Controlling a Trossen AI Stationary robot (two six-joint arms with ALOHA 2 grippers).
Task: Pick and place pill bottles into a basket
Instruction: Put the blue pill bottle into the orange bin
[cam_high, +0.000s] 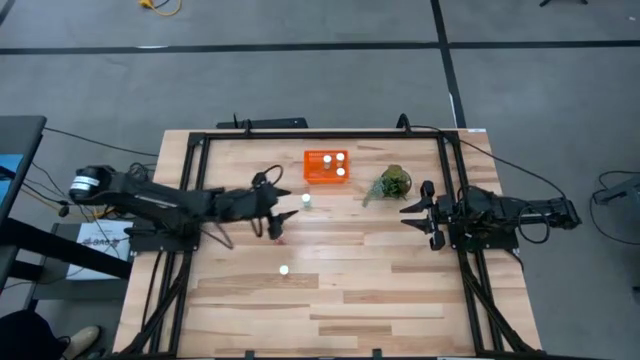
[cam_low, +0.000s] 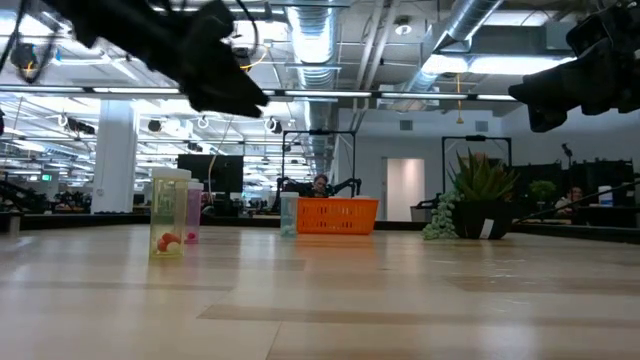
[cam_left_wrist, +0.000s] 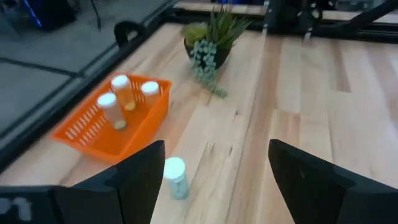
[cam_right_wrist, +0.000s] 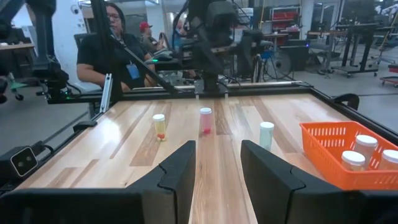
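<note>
Three white-capped pill bottles (cam_high: 333, 163) are standing upright in the orange grid-walled basket (cam_high: 314, 170) near the table's (cam_high: 350, 290) far edge, beside a potted plant (cam_high: 394, 182). Three more are standing on the bare wood: a teal one (cam_high: 306, 200) just before the basket, a pink one (cam_high: 279, 238) under the left arm, and a yellowish one (cam_high: 284, 270) nearer the middle. The left gripper (cam_high: 283, 220) is hovering with fingers apart beside the teal bottle; the right gripper (cam_high: 415, 215) is waiting, fingers apart, at the right edge.

Three pill bottles (cam_high: 333, 163) sitting inside basket (cam_high: 326, 167); left hand (cam_high: 287, 218) hovering just beside it, fingers apart.
</note>
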